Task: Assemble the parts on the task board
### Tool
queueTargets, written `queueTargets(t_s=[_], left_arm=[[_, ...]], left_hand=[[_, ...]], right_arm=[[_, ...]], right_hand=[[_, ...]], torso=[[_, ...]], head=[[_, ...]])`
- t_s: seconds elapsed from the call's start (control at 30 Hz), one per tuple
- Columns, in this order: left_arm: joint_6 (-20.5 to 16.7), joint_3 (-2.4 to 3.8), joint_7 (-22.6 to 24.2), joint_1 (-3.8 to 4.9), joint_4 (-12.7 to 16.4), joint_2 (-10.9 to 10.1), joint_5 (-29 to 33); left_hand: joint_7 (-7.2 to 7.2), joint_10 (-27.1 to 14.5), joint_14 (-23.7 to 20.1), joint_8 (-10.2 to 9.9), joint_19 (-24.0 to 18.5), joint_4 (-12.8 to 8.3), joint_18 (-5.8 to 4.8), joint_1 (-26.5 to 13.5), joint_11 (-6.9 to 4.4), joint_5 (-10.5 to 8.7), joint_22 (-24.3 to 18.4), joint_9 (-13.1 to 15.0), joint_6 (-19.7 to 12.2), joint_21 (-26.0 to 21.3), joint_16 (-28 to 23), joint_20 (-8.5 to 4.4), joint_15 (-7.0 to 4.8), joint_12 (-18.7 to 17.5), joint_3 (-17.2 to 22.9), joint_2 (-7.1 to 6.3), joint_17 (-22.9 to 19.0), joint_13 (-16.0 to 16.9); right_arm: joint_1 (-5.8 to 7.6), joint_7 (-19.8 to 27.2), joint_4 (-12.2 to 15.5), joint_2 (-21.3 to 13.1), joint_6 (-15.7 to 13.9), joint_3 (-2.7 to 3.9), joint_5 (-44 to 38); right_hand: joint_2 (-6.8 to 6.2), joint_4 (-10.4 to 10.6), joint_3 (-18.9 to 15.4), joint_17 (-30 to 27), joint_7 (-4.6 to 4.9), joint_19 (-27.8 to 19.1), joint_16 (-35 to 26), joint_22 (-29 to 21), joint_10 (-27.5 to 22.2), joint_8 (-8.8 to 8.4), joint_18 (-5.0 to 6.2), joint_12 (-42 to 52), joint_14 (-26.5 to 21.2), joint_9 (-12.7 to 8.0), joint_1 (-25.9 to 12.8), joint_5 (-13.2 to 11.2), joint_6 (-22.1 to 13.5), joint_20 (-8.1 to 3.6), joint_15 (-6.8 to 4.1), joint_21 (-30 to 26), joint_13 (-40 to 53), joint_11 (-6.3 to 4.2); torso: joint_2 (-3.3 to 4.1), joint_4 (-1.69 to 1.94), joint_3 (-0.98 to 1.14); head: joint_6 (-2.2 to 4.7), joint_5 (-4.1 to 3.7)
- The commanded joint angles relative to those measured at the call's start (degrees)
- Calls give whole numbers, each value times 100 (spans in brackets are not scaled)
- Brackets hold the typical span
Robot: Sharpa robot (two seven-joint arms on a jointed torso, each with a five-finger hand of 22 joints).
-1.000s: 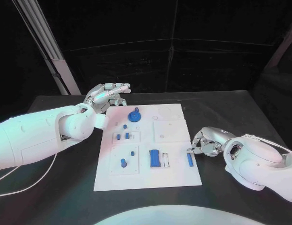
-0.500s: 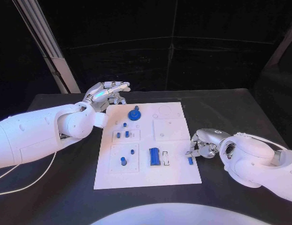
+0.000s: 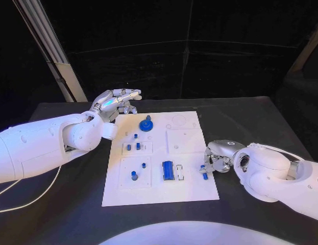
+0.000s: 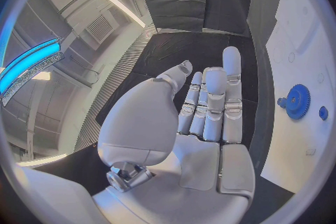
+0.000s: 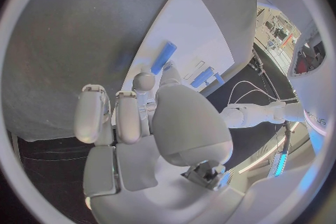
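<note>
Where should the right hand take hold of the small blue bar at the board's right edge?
Probably across its long sides, near the middle, coming from the open table to the right. The blue bar lies flat and narrow at the task board edge, right hand already beside it.

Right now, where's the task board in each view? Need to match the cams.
Head view: the task board lies mid-table, between the two arms.
Left wrist view: the task board runs alongside the left hand and carries the blue gear.
Right wrist view: the task board lies past the right hand fingertips and carries a blue bar.
Shared landmark: the black table bordering the board.
</note>
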Motion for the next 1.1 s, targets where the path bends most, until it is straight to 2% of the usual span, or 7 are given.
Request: queueTargets(t_s=[0.03, 0.17, 0.27, 0.47, 0.57, 0.77, 1.1], left_arm=[[81, 3, 11, 6, 2, 1, -15], [88, 3, 7, 6, 3, 0, -15], [95, 3, 1, 5, 2, 1, -15], [119, 2, -19, 5, 4, 0, -15], [128, 2, -30, 5, 5, -2, -15], [134, 1, -38, 4, 8, -6, -16], [135, -1, -41, 0, 7, -6, -16]], left_hand=[[15, -55, -36, 39, -3, -40, 39, 46, 1, 17, -6, -3, -33, -19, -31, 35, -14, 19, 4, -18, -6, -5], [15, -55, -36, 39, -3, -40, 39, 46, 1, 17, -6, -3, -33, -19, -31, 35, -14, 19, 4, -18, -6, -5], [15, -55, -36, 39, -3, -40, 39, 46, 1, 17, -6, -3, -33, -19, -31, 35, -14, 19, 4, -18, -6, -5], [15, -55, -36, 39, -3, -40, 39, 46, 1, 17, -6, -3, -33, -19, -31, 35, -14, 19, 4, -18, -6, -5], [15, -55, -36, 39, -3, -40, 39, 46, 1, 17, -6, -3, -33, -19, -31, 35, -14, 19, 4, -18, -6, -5], [15, -55, -36, 39, -3, -40, 39, 46, 1, 17, -6, -3, -33, -19, -31, 35, -14, 19, 4, -18, -6, -5], [15, -55, -36, 39, -3, -40, 39, 46, 1, 17, -6, -3, -33, -19, -31, 35, -14, 19, 4, -18, -6, -5]], right_arm=[[-28, -16, -41, 48, 342, -26, -355], [-56, -18, -52, 98, 459, -27, -572], [-86, -17, -53, 144, 535, -27, -698], [-116, -17, -38, 207, 597, -28, -805], [-122, -26, -22, 209, 503, -28, -756], [-128, -68, 75, 163, 3, -27, -306], [-129, -91, 269, 88, -623, -25, 420]], right_hand=[[-8, -121, 36, -11, -4, -51, -30, -8, -49, -34, 22, -50, 205, -8, 198, -3, 36, -5, 19, -32, -16, 8], [-5, -361, 147, -39, 7, -70, -58, -36, -90, -80, 28, -135, 198, -8, 592, -42, 11, -11, 14, -53, -63, 6], [31, -517, 265, -60, 35, -83, -83, -55, -112, -155, 30, -214, 192, -26, 840, -420, -15, -7, 27, -71, -112, 21], [91, -605, 381, -62, 49, -84, -95, -58, -125, -234, 30, -265, 193, -53, 978, -396, -14, 3, 35, -79, -143, 30], [158, -530, 427, -45, 60, -73, -90, -46, -112, -305, 28, -277, 199, -86, 893, -138, -10, 10, 45, -76, -152, 32], [416, -264, 658, 55, 49, 20, -36, 77, -40, -500, 5, -201, 227, -227, 732, 851, 29, 7, 36, -11, -96, 30], [342, -54, 1029, 153, 30, 80, 21, 169, 25, -673, -13, -144, 246, -370, 696, 1496, 178, -9, 23, 38, -27, 18]], torso=[[1, 5, -6], [2, 7, -7], [0, 9, -7], [1, 7, -4], [4, 5, -4], [2, 7, 2], [2, 8, -5]], head=[[0, -1], [-2, -1], [-3, -1], [-6, -4], [-12, -1], [-16, 16], [-13, 19]])
